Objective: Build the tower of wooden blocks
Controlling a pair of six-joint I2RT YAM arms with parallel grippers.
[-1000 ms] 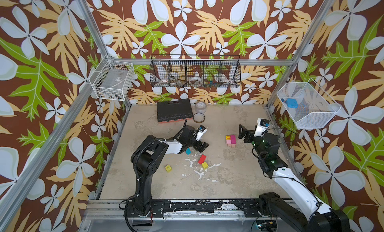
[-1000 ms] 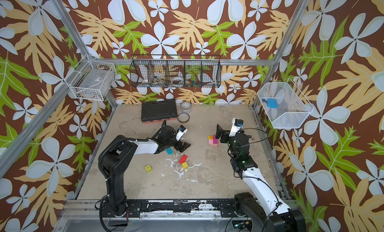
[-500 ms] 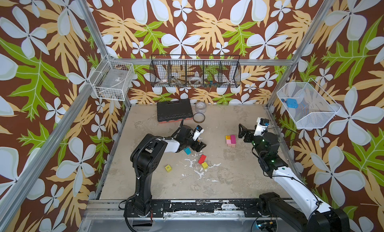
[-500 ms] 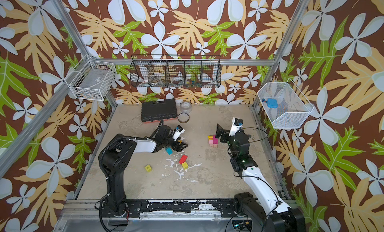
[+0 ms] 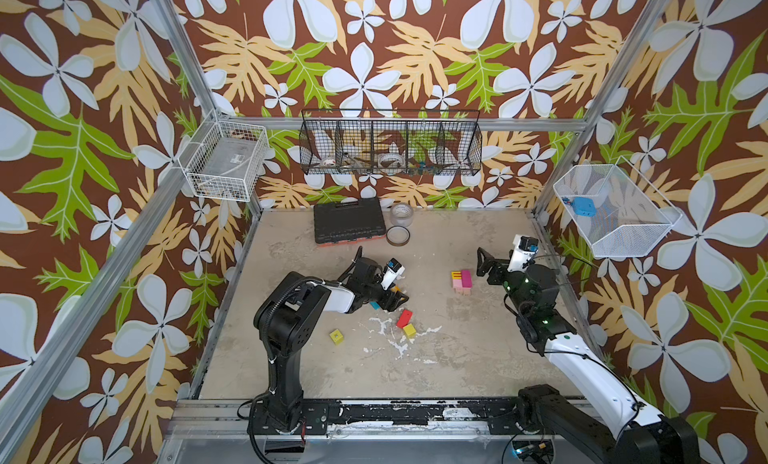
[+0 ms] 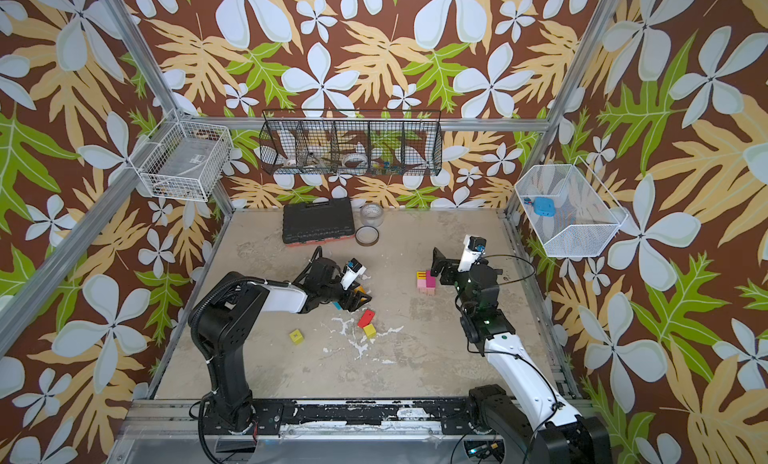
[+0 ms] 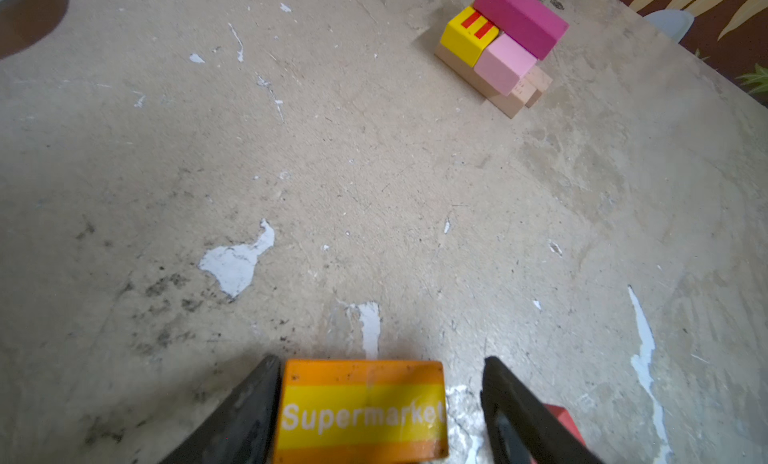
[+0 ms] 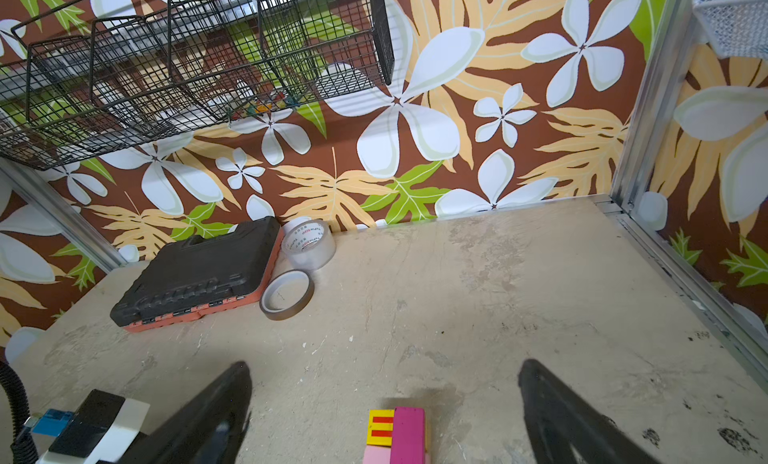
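Left wrist view: left claw half-open around orange block, one side clear; right claw wide

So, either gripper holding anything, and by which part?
Nothing yet: left gripper flanks the orange block endwise, gap on one side. Right gripper open, empty.

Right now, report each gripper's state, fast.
Left gripper: open, jaws either side of the orange block, a gap on one side, not gripped.
Right gripper: open, holding nothing.
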